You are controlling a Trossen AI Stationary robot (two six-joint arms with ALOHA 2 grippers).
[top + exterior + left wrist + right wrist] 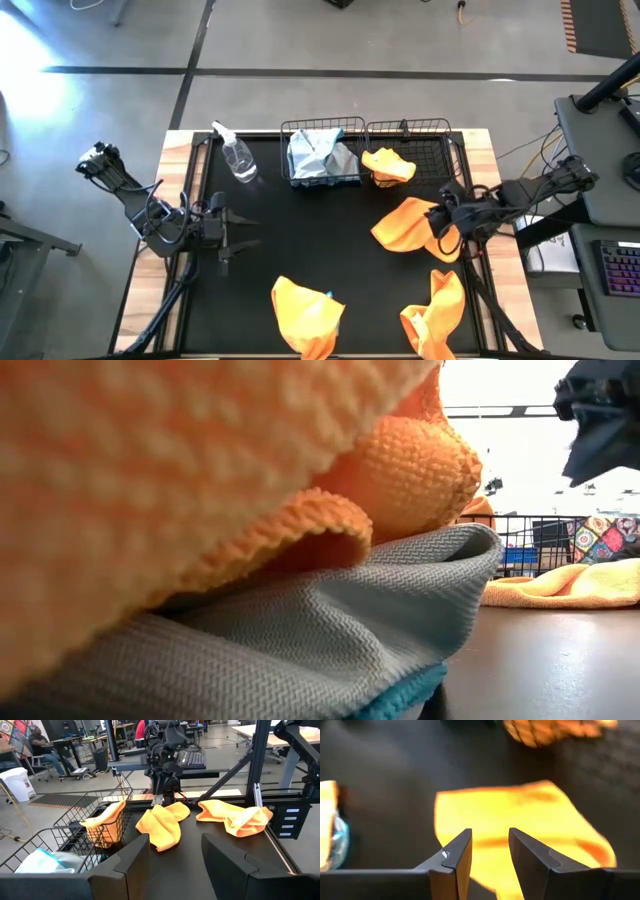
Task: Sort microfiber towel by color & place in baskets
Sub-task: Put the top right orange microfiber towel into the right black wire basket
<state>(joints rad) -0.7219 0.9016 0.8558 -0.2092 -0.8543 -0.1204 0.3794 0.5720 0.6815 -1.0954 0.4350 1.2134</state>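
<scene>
Over the table's right side, the right gripper [490, 851] is hovering, fingers parted, above a crumpled bright orange microfiber towel [405, 225], not gripping it. The left gripper [243, 235] is waiting, fingers spread wide and empty.

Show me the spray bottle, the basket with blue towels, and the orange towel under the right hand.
Spray bottle [238, 158], high view, its clear body.
Basket [322, 124], high view, its far rim.
Orange towel [400, 226], high view, its flat middle.
</scene>
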